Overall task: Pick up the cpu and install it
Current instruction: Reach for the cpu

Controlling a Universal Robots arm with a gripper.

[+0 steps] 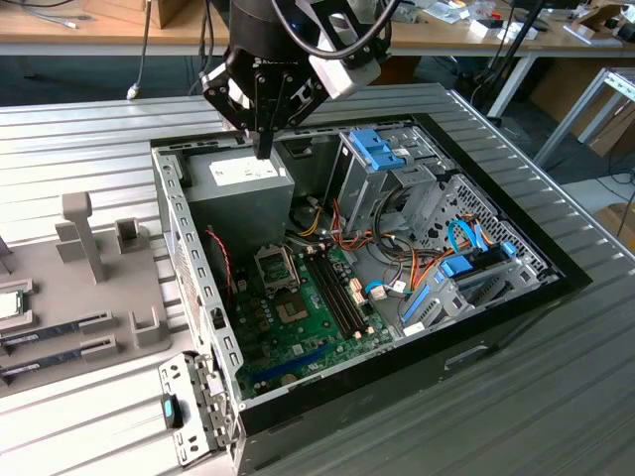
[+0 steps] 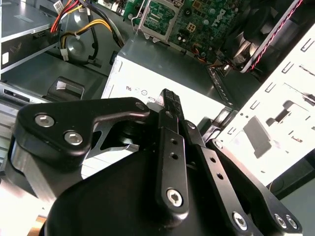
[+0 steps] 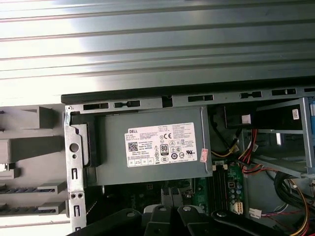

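The cpu [image 1: 8, 302], a small silvery square with a green rim, lies on the grey holder tray [image 1: 109, 297] at the exterior view's far left, outside the computer case. My gripper [image 1: 263, 145] hangs over the grey power supply [image 1: 238, 193] at the back of the open case, well away from the cpu. Its black fingers [image 2: 170, 105] are shut together with nothing between them. The motherboard's cpu socket [image 1: 276, 266] lies in front of the power supply, and its metal frame [image 2: 156, 17] stands lifted in the second wrist view.
The open case [image 1: 189, 297] lies on a ribbed metal table. Inside are the green motherboard [image 1: 298, 317], drive cages with blue clips [image 1: 382, 149] and loose coloured cables [image 1: 397, 268]. Memory sticks [image 1: 50, 332] lie on the tray near the cpu. The power supply's label [image 3: 162, 145] faces the first wrist view.
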